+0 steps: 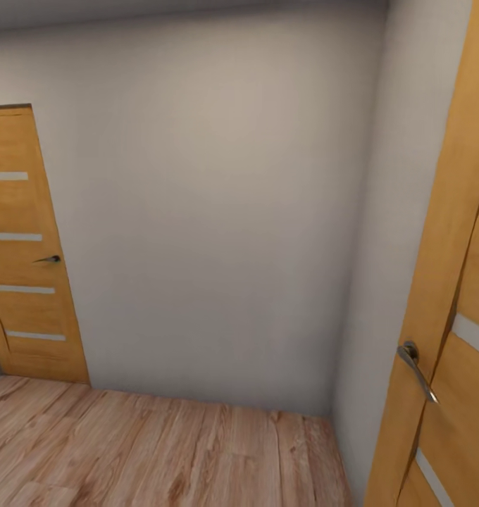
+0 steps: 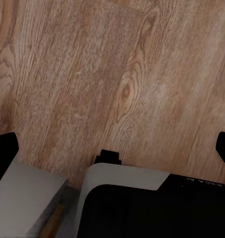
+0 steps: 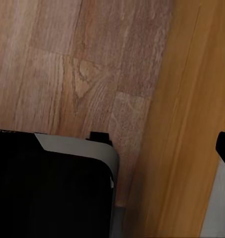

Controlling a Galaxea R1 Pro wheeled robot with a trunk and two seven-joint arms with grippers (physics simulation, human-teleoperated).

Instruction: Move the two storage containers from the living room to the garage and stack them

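The two storage containers are out of view, and so is the garage. Under my left gripper lies light wood plank flooring. Its black fingertips sit far apart at the frame's edges, open, with nothing between them. My right gripper hangs over the same planks. One black fingertip shows at the far edge. The other fingertip is lost against my dark base, and nothing is held.
A plain grey-white wall stands straight ahead in a corner. A shut orange wood door is at the left. Another orange door with a lever handle stands very close on my right, beside my base.
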